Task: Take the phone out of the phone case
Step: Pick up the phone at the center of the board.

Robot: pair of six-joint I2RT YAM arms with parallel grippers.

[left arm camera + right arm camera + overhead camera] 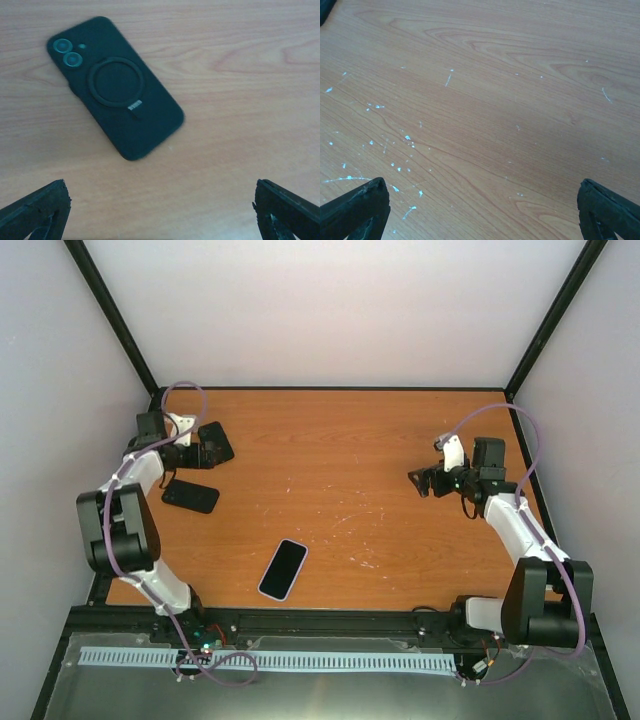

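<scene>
Scuffed orange wood table — pale walls, black frame posts behind.

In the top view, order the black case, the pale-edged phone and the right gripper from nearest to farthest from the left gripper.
1. Black case, right beside the left gripper, left side.
2. Pale-edged phone, near the front middle.
3. Right gripper, far right side.

"What sort of place was it?"
"A robot lab cell. A left arm and a right arm stood bolted at the edge of a wooden table. Black frame posts held plain white panels around it, and a slotted cable duct ran along the front."
</scene>
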